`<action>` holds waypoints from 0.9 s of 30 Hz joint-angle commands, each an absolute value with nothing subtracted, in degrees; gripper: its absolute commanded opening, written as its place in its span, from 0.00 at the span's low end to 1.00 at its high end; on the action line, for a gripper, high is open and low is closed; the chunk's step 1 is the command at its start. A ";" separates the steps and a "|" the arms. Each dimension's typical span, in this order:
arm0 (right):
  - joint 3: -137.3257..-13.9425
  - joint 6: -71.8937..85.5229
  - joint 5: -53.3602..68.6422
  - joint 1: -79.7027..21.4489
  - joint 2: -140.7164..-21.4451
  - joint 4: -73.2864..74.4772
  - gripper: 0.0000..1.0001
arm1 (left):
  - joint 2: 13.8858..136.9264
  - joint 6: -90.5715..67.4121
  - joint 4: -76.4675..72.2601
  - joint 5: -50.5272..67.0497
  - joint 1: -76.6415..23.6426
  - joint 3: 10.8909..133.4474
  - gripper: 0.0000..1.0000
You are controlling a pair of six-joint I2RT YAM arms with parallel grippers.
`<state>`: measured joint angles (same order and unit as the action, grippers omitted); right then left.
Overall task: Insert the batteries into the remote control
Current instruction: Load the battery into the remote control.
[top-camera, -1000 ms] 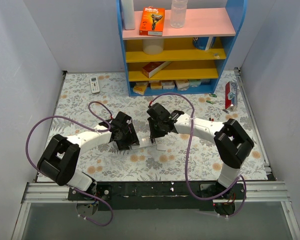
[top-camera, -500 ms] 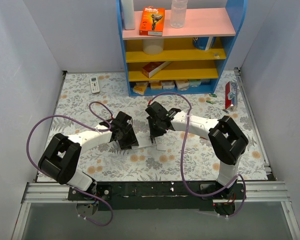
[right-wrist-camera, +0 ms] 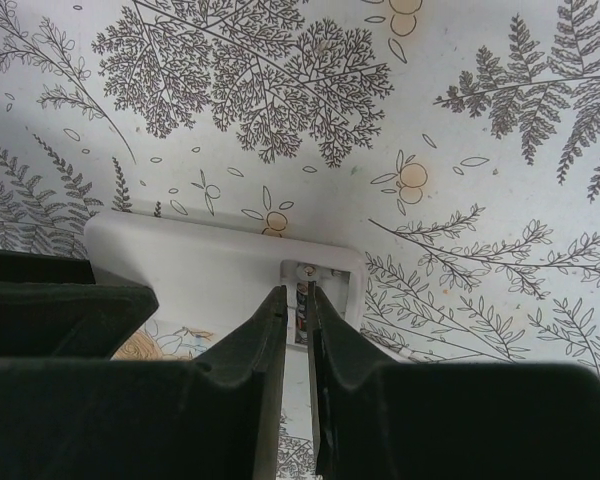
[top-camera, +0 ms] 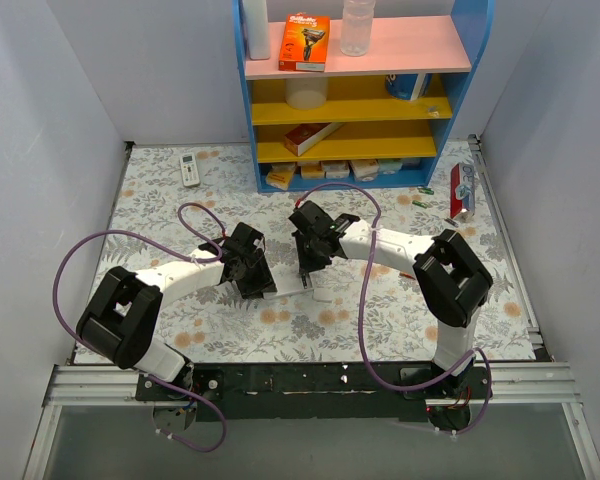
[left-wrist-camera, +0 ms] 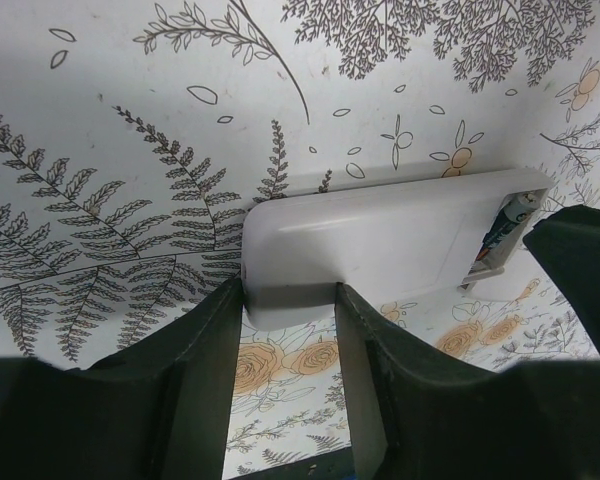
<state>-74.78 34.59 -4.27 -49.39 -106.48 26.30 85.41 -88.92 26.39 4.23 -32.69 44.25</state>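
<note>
Left claw [left-wrist-camera: 288,300] still clamps remote control [left-wrist-camera: 380,235]; right claw [right-wrist-camera: 298,296] edged left, over battery [left-wrist-camera: 506,222] in compartment [right-wrist-camera: 334,272].

Across the floral tablecloth [top-camera: 150,200] from me stands a blue shelf unit [top-camera: 420,45] with a pink top and yellow shelves. On top I see an orange razor box [top-camera: 305,42] and a clear bottle [top-camera: 356,28]. Small boxes [top-camera: 325,168] line the lowest shelf. A small white buttoned remote [top-camera: 189,168] lies far left, and a red package [top-camera: 462,190] lies far right.
</note>
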 commanded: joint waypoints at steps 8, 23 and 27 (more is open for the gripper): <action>-76.56 35.68 -4.39 -48.95 -107.93 26.02 0.20 | 86.31 -88.77 27.07 3.52 -32.87 44.21 0.37; -73.48 37.44 -3.07 -48.87 -108.11 24.61 0.19 | 86.40 -88.86 26.98 3.60 -32.87 44.30 0.36; -72.42 37.88 -3.43 -48.78 -107.49 24.35 0.18 | 86.57 -88.77 27.07 3.78 -32.87 44.21 0.36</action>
